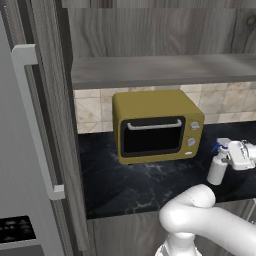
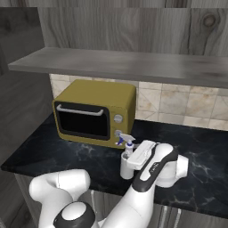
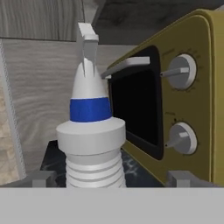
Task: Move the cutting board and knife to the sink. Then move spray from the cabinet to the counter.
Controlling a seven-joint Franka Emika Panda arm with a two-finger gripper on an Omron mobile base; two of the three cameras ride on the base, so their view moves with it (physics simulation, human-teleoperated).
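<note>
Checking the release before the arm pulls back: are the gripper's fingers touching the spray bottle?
Apart. In the hand view the fingertips stand wide of the spray bottle, with counter showing in the gap on each side.

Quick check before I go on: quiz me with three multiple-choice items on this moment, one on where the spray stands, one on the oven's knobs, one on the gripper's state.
1. The spray stands:
A on the counter, right of the oven
B on the cabinet shelf
C inside the oven

2. Knobs on the oven's front:
A one
B two
C four

3. The gripper is:
A shut on the spray
B shut, empty
C open around the spray

Answers: 1 A, its base rests on the black worktop; 2 B, two grey knobs, one above the other; 3 C, fingertips stand apart on each side of the bottle.
</note>
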